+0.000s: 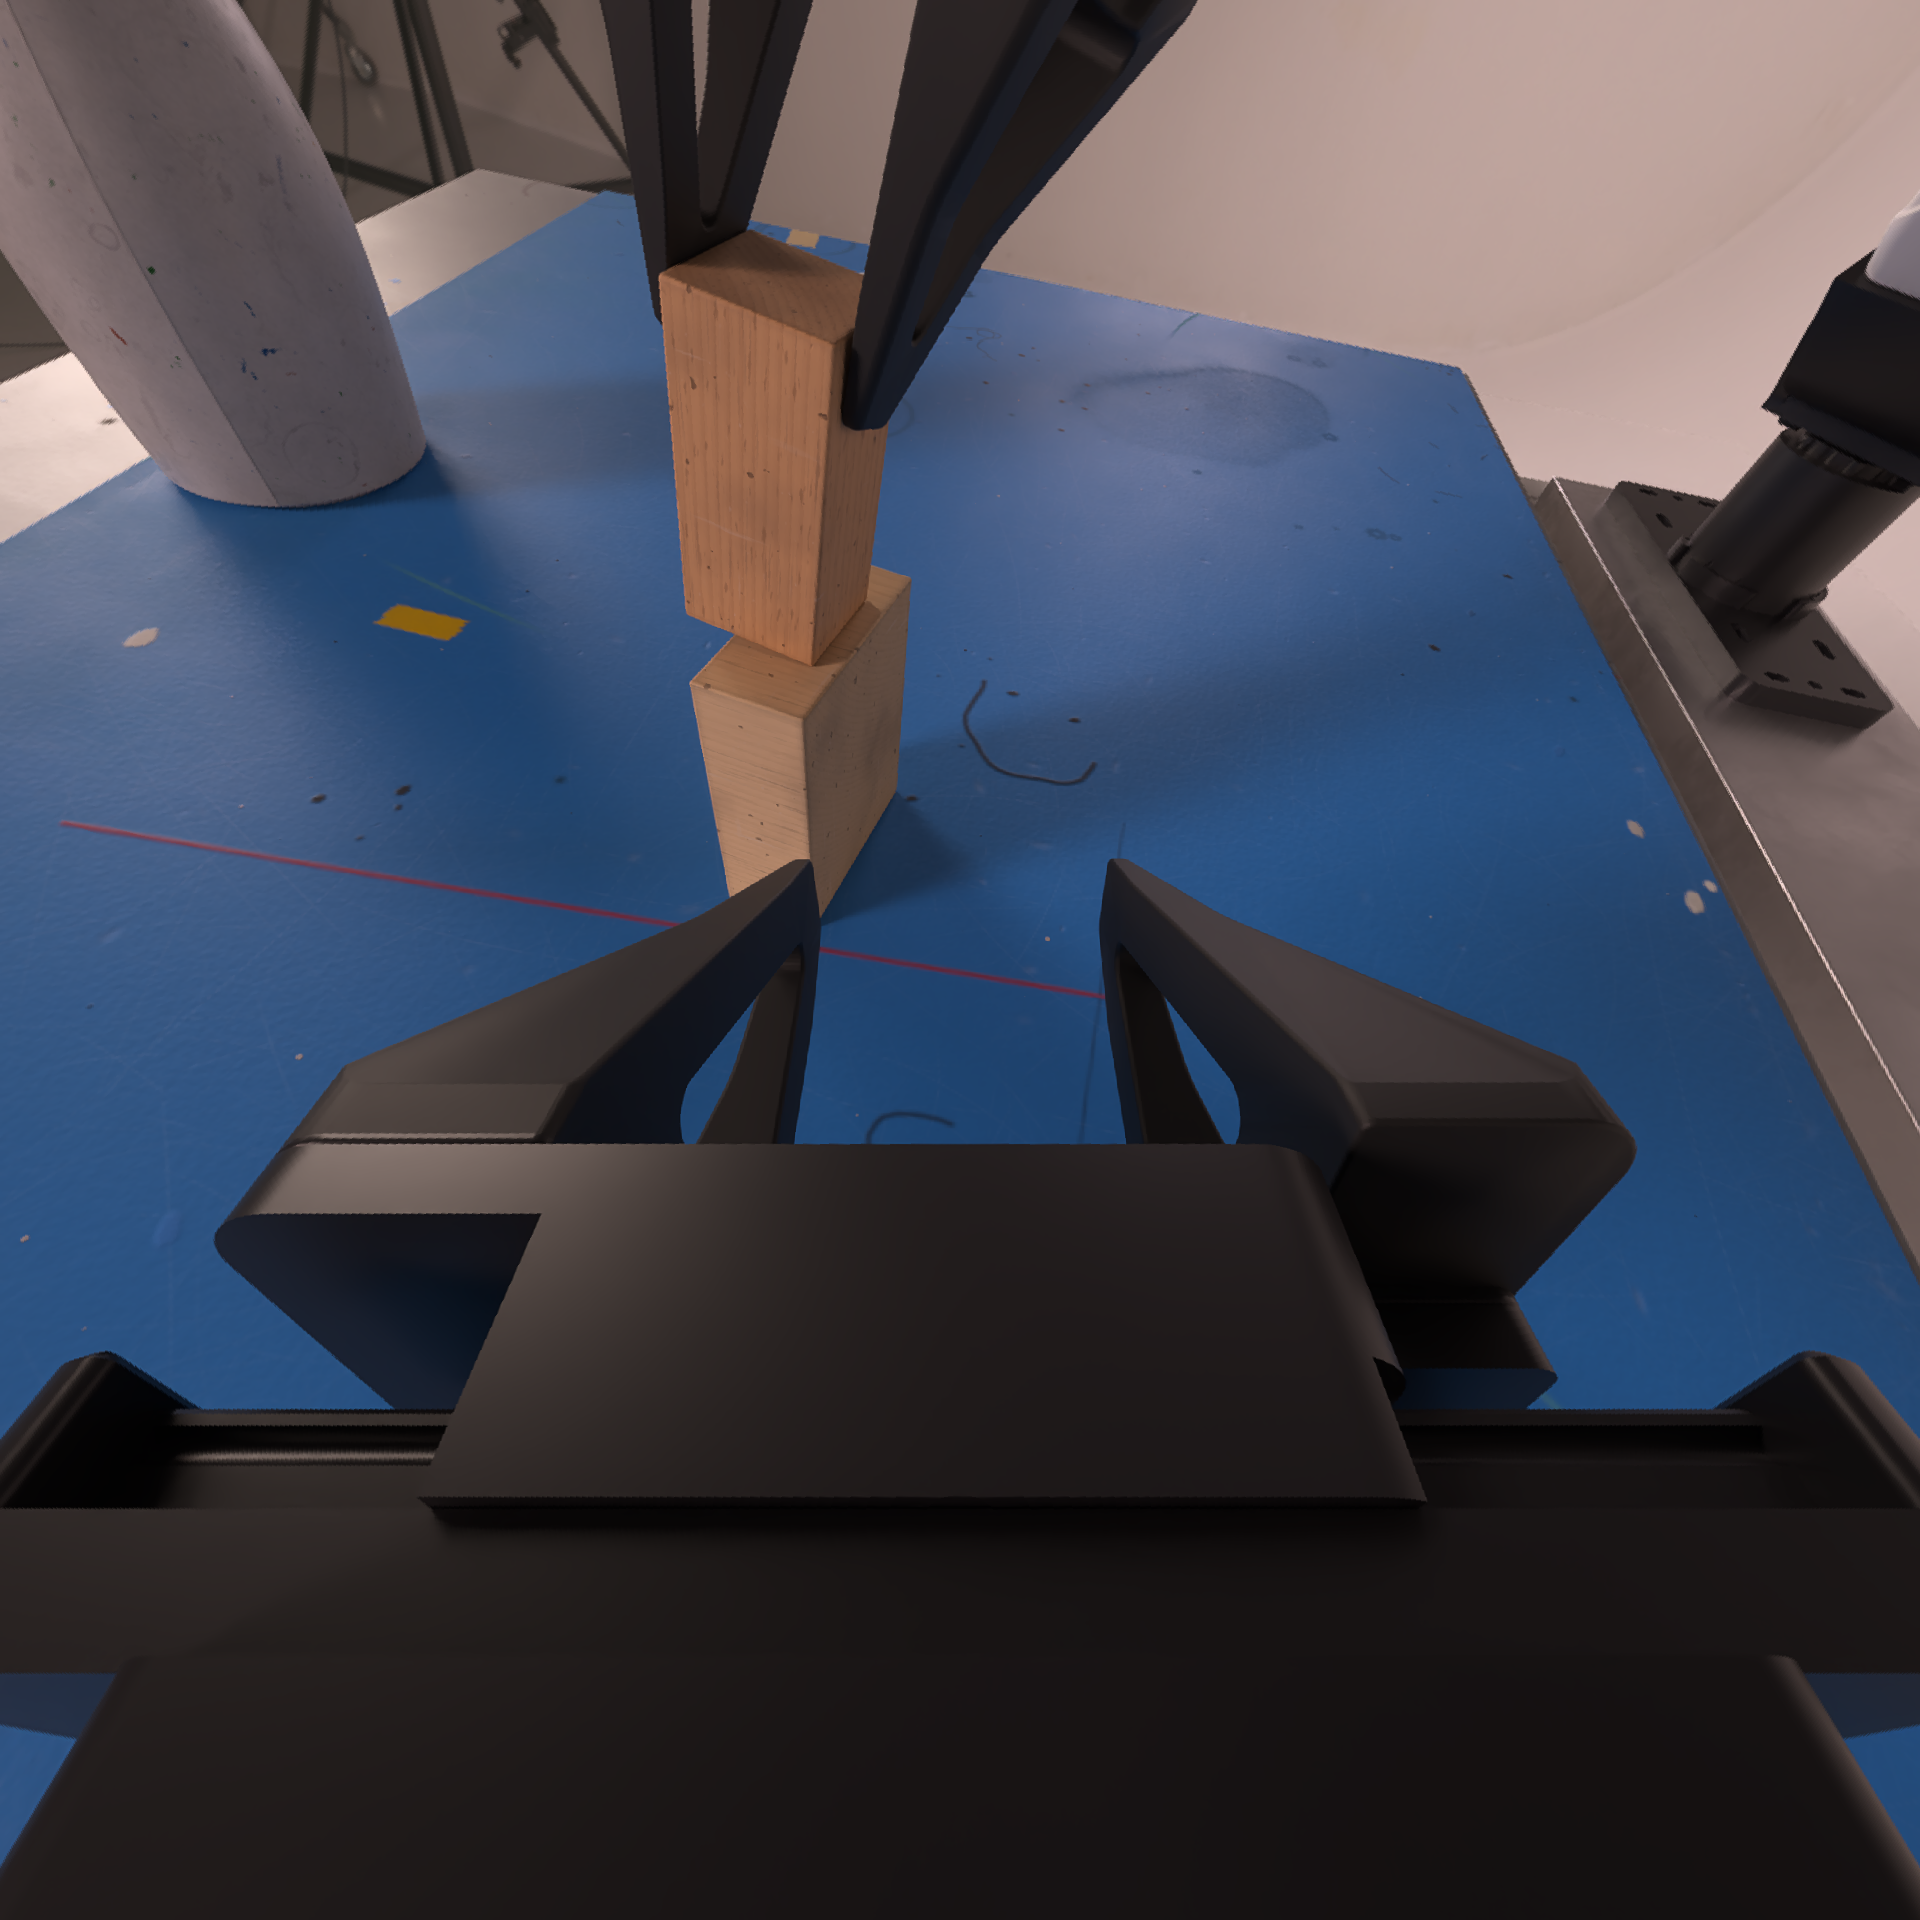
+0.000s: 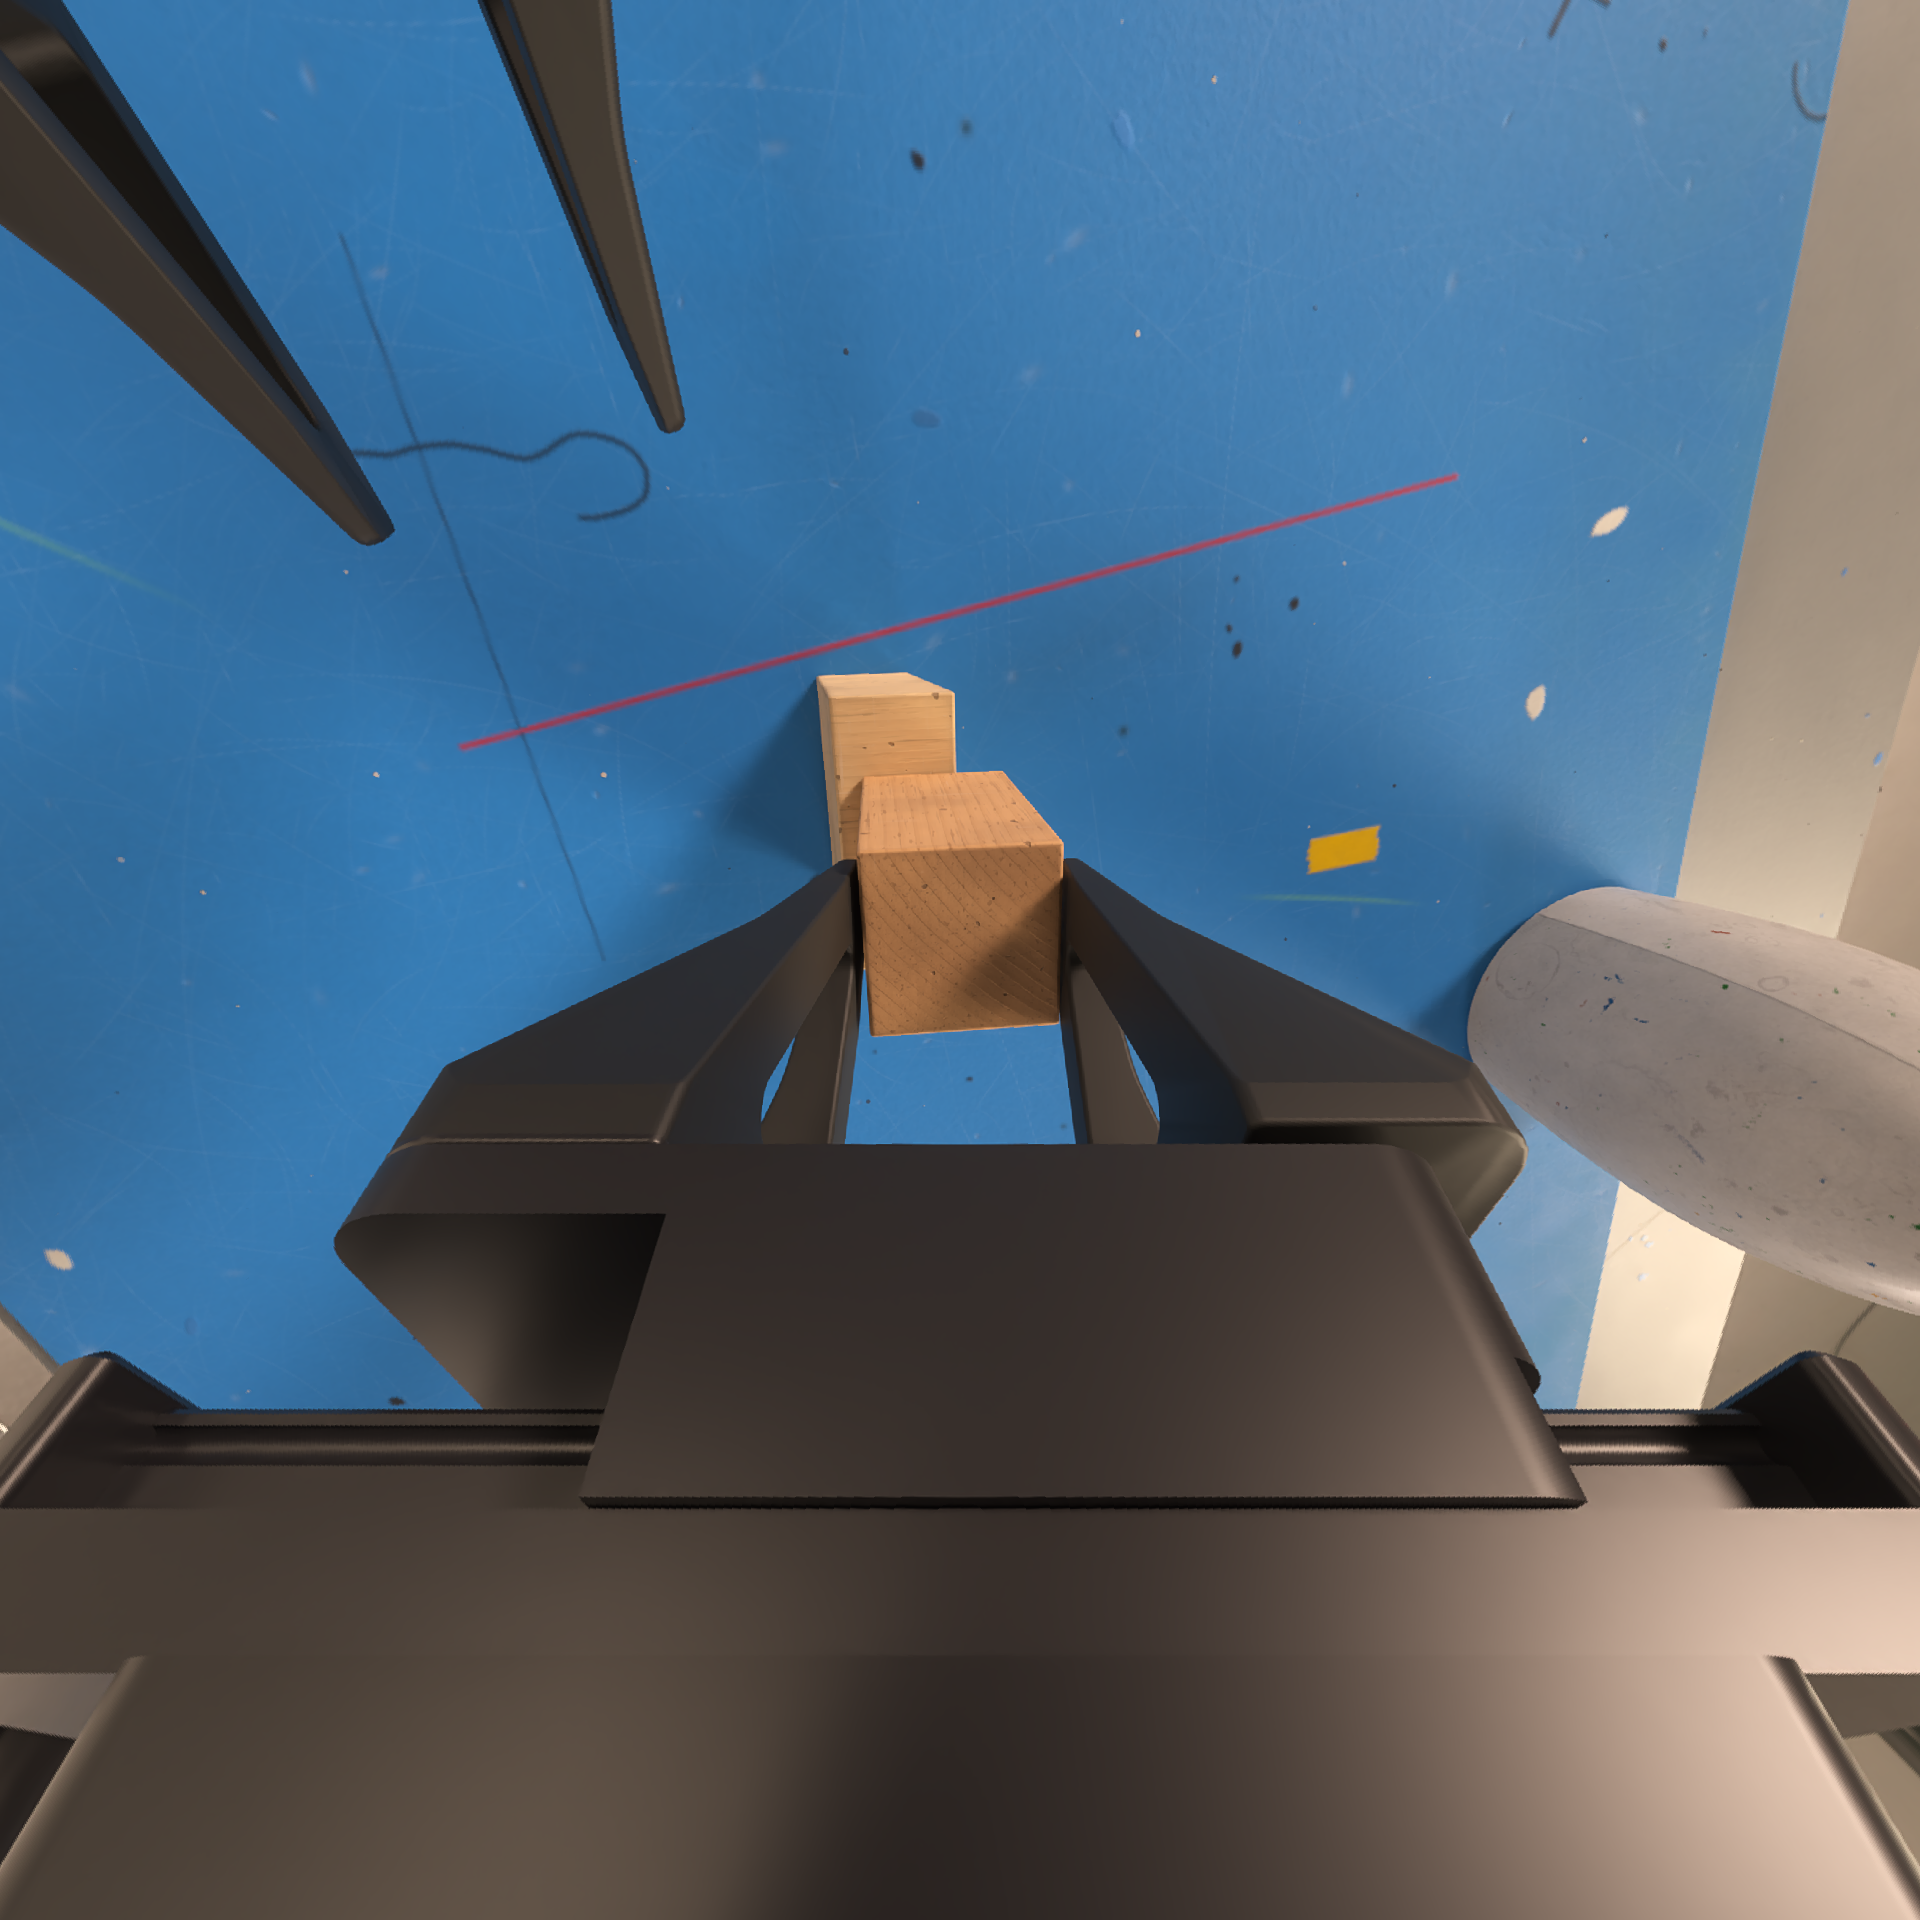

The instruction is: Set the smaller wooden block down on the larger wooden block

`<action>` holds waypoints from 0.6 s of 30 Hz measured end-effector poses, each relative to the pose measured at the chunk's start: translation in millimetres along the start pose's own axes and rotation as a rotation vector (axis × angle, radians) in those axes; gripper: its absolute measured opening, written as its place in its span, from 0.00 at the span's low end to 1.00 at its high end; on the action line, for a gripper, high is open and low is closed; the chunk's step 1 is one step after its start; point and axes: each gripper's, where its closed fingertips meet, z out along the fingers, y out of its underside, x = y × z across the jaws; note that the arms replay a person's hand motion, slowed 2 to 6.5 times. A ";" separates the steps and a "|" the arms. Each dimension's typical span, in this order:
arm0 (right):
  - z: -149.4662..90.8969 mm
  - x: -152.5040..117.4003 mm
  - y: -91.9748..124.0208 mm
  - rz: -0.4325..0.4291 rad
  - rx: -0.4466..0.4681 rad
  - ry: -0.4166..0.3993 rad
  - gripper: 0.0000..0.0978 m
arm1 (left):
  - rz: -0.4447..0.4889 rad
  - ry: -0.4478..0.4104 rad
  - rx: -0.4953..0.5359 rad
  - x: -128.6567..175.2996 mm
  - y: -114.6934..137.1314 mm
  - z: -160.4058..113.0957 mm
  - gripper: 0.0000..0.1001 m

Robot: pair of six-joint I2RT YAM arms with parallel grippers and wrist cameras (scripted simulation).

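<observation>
My right gripper [image 2: 961, 868] is shut on the darker orange-brown wooden block [image 2: 956, 935], pinching its two sides. In the left wrist view it comes down from above [image 1: 769, 353], holding that block [image 1: 769, 447] upright over the paler wooden block [image 1: 800, 748]. The paler block [image 2: 888, 727] stands on the blue mat [image 1: 1247, 623]. The held block's lower end sits at the pale block's top, shifted a little to one side; I cannot tell if they touch. My left gripper [image 1: 961, 883] is open and empty, low, just in front of the pale block; it also shows in the right wrist view [image 2: 520, 478].
A speckled white-grey rounded column [image 1: 208, 291] rests on the mat's far left corner and shows at the right in the right wrist view [image 2: 1714, 1091]. A yellow tape patch [image 1: 421, 621] and a red line [image 1: 364, 873] mark the mat. A metal rail [image 1: 1714, 779] with a black arm mount [image 1: 1787, 582] borders the right edge.
</observation>
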 end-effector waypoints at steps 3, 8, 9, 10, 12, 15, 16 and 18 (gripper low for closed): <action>0.0 -0.1 0.0 -0.001 -0.001 0.001 0.32 | 0.000 0.001 -0.001 0.1 0.1 0.1 0.46; 0.0 -0.1 0.0 -0.002 0.000 0.002 0.32 | 0.000 0.001 -0.002 0.2 0.2 0.2 0.46; 0.0 -0.1 0.0 -0.002 0.000 0.002 0.32 | 0.000 0.002 -0.002 0.3 0.3 0.2 0.46; -0.1 -0.2 0.0 -0.002 0.000 0.002 0.32 | 0.000 0.002 -0.002 0.3 0.3 0.2 0.46; -0.1 -0.2 0.0 -0.002 0.000 0.002 0.32 | 0.000 0.002 -0.003 0.3 0.3 0.3 0.46; -0.1 -0.2 0.0 -0.002 0.000 0.002 0.32 | -0.001 0.003 -0.003 0.3 0.4 0.3 0.46; -0.1 -0.2 -0.1 -0.002 0.000 0.002 0.32 | -0.001 0.003 -0.004 0.3 0.4 0.3 0.46; -0.1 -0.2 -0.1 -0.002 0.000 0.002 0.32 | -0.001 0.003 -0.004 0.3 0.4 0.3 0.46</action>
